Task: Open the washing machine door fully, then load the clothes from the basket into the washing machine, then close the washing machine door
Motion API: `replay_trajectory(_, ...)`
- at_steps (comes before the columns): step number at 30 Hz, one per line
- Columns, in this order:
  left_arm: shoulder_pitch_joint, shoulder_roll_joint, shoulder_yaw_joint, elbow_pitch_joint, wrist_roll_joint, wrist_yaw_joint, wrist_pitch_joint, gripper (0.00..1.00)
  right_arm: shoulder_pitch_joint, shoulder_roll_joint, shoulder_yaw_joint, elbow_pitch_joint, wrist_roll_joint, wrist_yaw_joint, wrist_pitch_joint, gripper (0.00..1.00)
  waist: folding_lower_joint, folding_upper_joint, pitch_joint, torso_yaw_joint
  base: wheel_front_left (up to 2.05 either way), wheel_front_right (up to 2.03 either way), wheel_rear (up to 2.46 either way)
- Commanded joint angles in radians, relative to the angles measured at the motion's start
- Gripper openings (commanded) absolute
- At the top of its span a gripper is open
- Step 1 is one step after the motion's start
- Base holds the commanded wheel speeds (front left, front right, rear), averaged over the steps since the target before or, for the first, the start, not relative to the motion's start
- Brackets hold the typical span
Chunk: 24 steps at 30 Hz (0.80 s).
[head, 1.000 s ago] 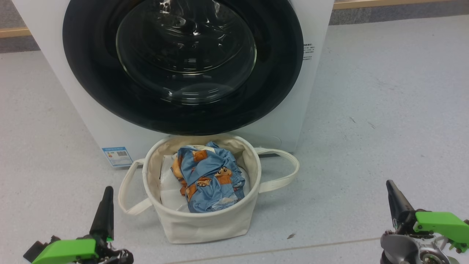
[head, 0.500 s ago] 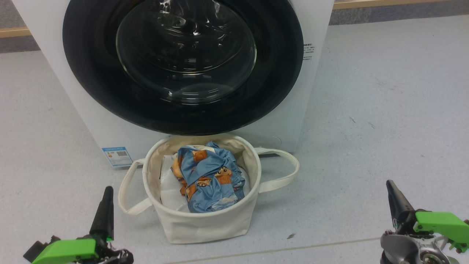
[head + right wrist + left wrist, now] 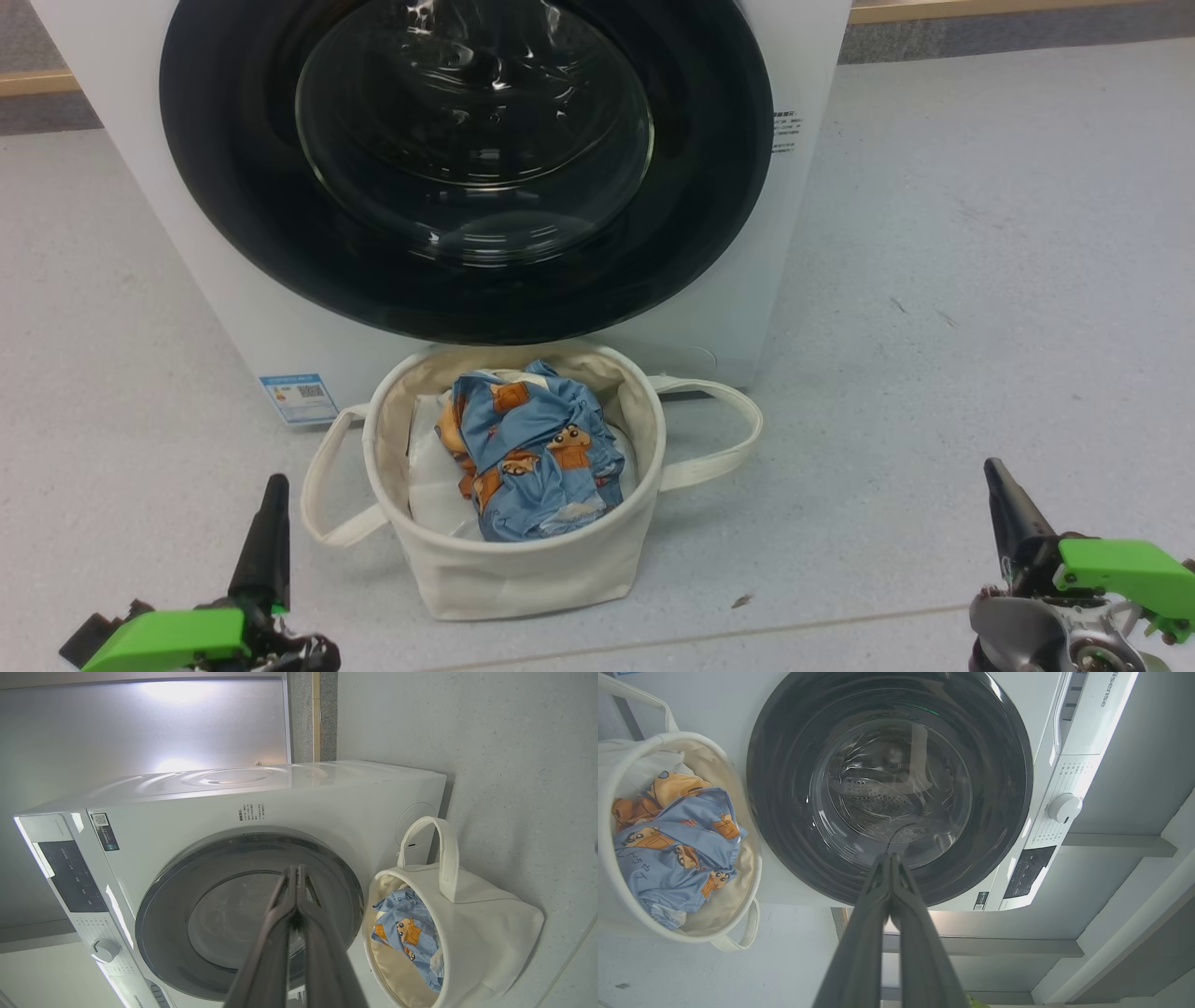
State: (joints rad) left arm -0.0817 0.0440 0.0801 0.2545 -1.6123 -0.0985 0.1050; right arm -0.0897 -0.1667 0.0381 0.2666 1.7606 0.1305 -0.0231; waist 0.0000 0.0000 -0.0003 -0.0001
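The washer [image 3: 121, 140] stands on the grey floor [image 3: 980, 280]. Its round door [image 3: 467, 168] is shut flat against the front, so nothing can go in yet. I'd say the first job, pulling the door wide open, is not begun.

The basket [image 3: 523, 579] sits on the floor right in front of the washer, just under the door's black rim. That looks handy, because the clothes [image 3: 532, 448] will only need a short lift up into the drum. But the basket is very near, and I think the door will swing out over its top, so that is a spot to watch.

The clothes are a blue bundle with orange cartoon figures. They lie on a white cloth [image 3: 429, 476] inside the basket, up high where they are easy to pinch from above.

The left gripper [image 3: 276, 485] hangs low on one side of the basket and the right gripper [image 3: 991, 471] on the other, both well apart from it. Each has its two dark fingers pressed tight together into one point, holding nothing. In both wrist views the fingers aim at the door. I guess they sit back like this so there is room to reach for the door first.
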Motion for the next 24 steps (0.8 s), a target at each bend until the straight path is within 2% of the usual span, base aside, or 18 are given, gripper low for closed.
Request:
replay_trajectory(1, -0.03, 0.006, 0.035, -0.031, 0.005, -0.008, 0.008, 0.0, -0.021, -0.007, 0.012, -0.031, -0.01, 0.0, 0.005, 0.0, 0.0, 0.0, 0.0, 0.0, 0.0, 0.0, 0.0)
replay_trajectory(24, -0.03, 0.006, 0.035, -0.031, 0.005, -0.008, 0.008, 0.0, -0.021, -0.006, 0.012, -0.031, -0.011, 0.0, 0.005, 0.0, 0.0, 0.0, 0.0, 0.0, 0.0, 0.0, 0.0)
